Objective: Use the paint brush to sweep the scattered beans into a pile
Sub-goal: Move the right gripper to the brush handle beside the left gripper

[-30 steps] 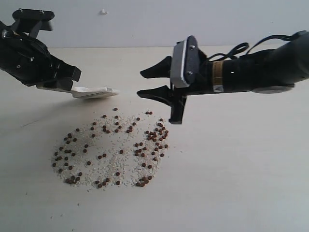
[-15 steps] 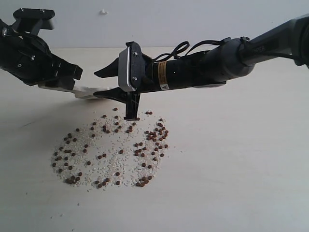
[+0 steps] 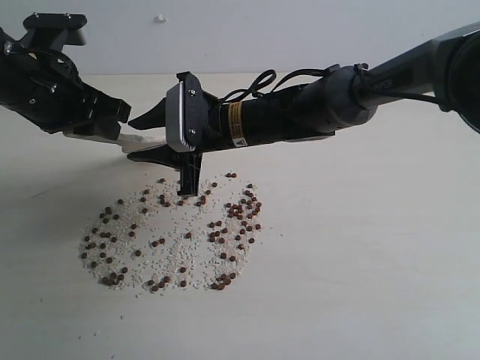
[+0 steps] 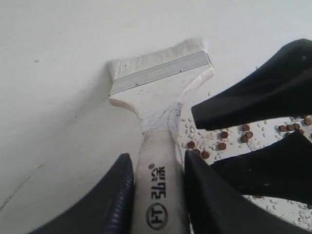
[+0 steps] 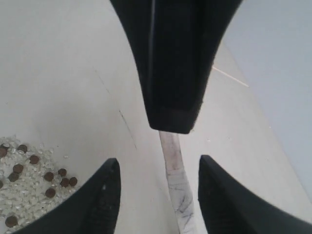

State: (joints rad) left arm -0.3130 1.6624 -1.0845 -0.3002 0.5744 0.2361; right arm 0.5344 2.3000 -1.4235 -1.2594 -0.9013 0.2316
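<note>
A pale cream table [image 3: 375,292] runs back to a plain light grey wall [image 3: 300,30] with one small white speck [image 3: 160,18] on it. Fine white crumbs [image 3: 171,255] lie scattered over the tabletop in a rough round patch, a few strays lying just outside it

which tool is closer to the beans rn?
Right. The right tool hangs open just above the far edge of the beans. The left tool sits further off to the left, gripping the paint brush.

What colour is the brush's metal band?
Silver; the brush band shows best in left wrist view.
</note>
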